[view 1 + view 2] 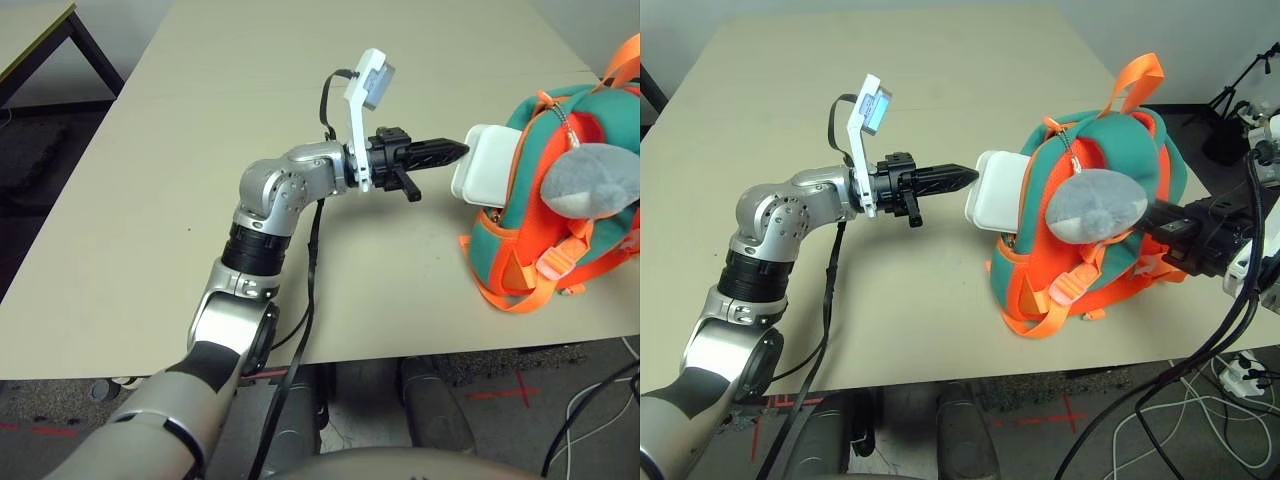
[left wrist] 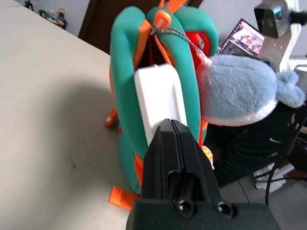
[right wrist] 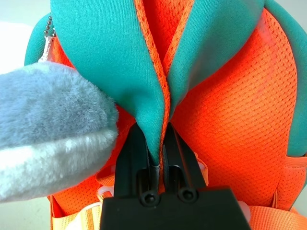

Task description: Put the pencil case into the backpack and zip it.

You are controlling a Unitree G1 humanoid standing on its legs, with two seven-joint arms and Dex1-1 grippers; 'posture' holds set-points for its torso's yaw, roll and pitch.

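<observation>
On apparent strap (image 3: 139, 81), right tool (image 3: 161, 125) pinched shut, left (image 2: 172, 120) closed

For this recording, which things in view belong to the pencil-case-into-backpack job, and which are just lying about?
Part of the job:
- white pencil case, sticking partly out of the backpack's open side
- orange and teal backpack, with the grey plush attached

Just lying about:
- white cables on the floor
- black tripod beyond the table
</observation>
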